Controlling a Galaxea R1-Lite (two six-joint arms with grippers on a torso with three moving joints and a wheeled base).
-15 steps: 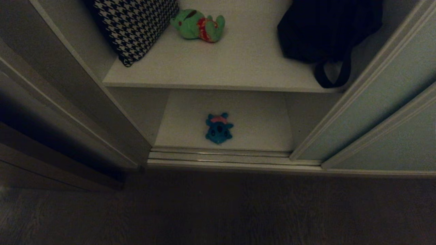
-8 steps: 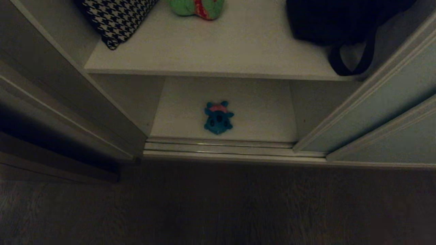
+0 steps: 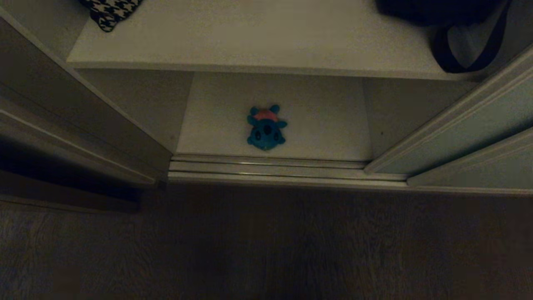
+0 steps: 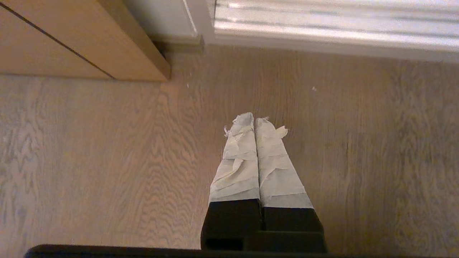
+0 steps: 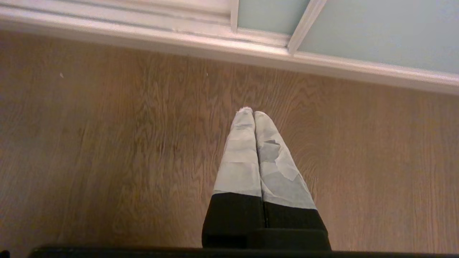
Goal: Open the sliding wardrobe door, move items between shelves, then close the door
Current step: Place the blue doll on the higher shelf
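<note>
Below the upper shelf (image 3: 258,41), my head view has tipped down since a second ago; the green toy is out of frame. Blue toy (image 3: 266,127) lies on the lower shelf (image 3: 325,121), pink top toward the back, long axis front-to-back. Sliding wardrobe door (image 3: 470,125) stands open at right. Left gripper (image 4: 254,123) and right gripper (image 5: 250,114) hang over wood floor (image 3: 266,241) (both closed, empty).
</note>
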